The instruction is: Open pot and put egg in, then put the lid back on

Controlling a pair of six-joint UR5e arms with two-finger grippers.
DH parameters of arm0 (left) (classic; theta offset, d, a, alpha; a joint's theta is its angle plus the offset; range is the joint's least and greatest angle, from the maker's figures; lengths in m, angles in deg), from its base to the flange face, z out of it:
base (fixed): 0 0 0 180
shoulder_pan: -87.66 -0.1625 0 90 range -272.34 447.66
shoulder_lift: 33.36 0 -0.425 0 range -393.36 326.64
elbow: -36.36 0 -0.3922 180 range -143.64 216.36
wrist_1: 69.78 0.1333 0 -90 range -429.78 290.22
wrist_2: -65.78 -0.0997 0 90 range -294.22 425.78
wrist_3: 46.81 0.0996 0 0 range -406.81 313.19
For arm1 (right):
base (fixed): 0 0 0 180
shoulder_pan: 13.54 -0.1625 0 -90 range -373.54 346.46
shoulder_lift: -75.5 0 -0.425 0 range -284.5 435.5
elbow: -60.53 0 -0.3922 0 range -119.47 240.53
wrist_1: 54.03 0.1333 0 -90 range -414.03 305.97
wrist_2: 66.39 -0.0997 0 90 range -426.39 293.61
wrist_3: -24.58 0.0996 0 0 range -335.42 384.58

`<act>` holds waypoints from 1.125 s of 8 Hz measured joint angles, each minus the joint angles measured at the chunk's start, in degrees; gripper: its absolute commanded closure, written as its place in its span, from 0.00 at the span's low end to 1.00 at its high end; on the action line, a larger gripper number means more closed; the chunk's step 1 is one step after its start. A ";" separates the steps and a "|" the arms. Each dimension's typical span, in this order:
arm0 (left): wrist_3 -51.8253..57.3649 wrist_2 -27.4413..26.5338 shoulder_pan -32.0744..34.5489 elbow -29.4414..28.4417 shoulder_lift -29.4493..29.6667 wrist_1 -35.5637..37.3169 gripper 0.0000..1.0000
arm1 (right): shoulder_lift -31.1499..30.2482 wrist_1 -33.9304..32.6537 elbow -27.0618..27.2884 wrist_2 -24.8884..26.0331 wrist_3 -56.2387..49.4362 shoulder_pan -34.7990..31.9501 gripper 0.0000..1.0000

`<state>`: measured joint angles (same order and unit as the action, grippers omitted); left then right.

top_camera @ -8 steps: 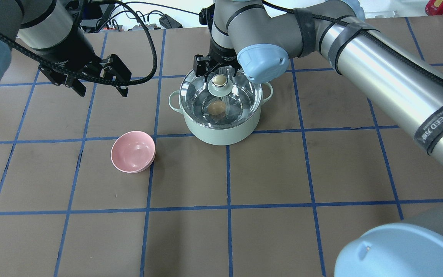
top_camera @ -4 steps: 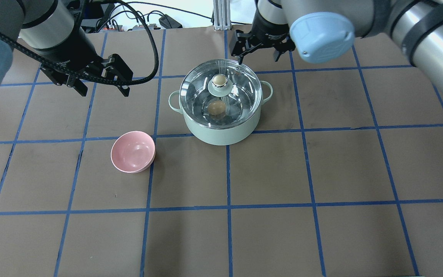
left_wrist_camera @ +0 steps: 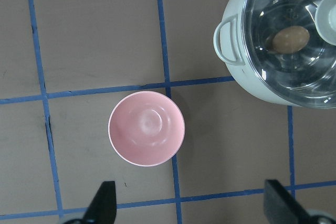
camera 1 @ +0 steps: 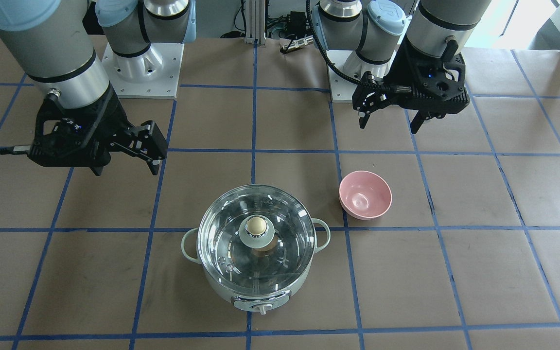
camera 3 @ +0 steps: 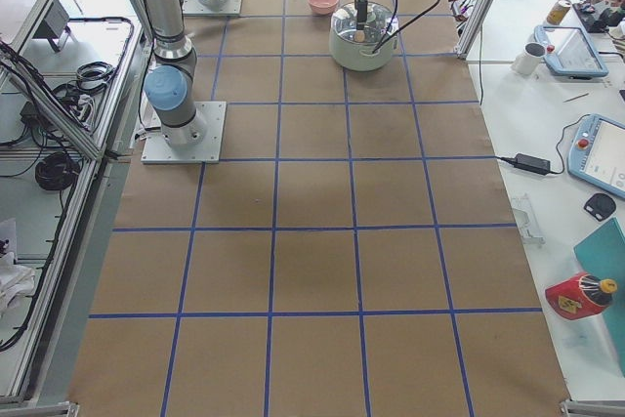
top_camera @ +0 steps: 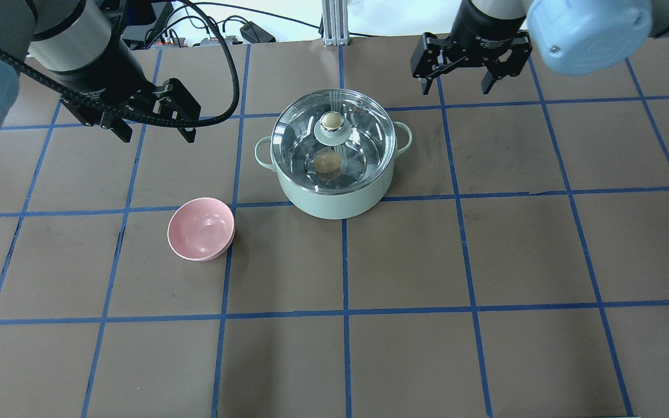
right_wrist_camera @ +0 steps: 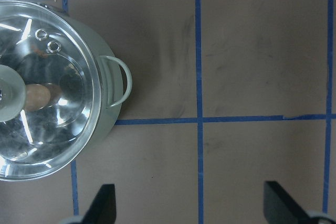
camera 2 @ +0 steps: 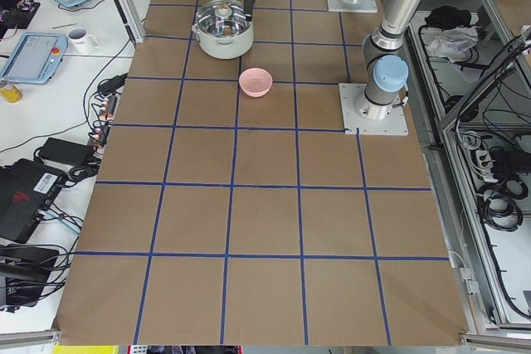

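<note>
The mint-green pot (top_camera: 334, 200) stands at the table's middle back with the clear glass lid (top_camera: 363, 145) seated on it, its beige knob (top_camera: 331, 121) free. The tan egg (top_camera: 327, 163) lies inside on the steel bottom, seen through the glass; it also shows in the left wrist view (left_wrist_camera: 290, 39) and the right wrist view (right_wrist_camera: 37, 97). My right gripper (top_camera: 455, 90) is open and empty, raised right of the pot. My left gripper (top_camera: 156, 138) is open and empty, raised left of the pot, above the pink bowl (left_wrist_camera: 146, 128).
The pink bowl (top_camera: 201, 228) sits empty on the brown mat, front left of the pot. The pot's control knob (camera 1: 262, 307) faces away from me. Cables and gear lie beyond the table's far edge (top_camera: 241, 29).
My right gripper, which stood around the lid knob a second ago, has lifted off it and moved to the right, open. The lid stays on the pot. The left arm barely moved.
</note>
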<state>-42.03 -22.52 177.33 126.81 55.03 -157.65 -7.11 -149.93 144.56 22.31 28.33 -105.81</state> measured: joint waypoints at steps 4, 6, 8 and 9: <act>0.10 -0.08 0.03 -0.01 0.16 0.08 0.00 | -1.72 3.71 0.98 0.66 0.51 0.55 0.00; 0.01 0.05 0.12 -0.01 -0.11 0.04 0.00 | -1.77 3.65 1.34 0.35 0.33 0.59 0.00; 0.03 0.03 0.40 -0.01 -0.13 -0.04 0.00 | -1.83 3.49 1.52 0.05 0.08 0.60 0.00; 0.12 -0.14 0.45 -0.01 -0.29 -0.24 0.00 | -1.84 3.41 1.55 0.05 0.05 0.64 0.00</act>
<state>-41.91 -22.65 177.78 126.80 54.74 -157.89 -8.95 -146.52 146.11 22.36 28.38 -105.17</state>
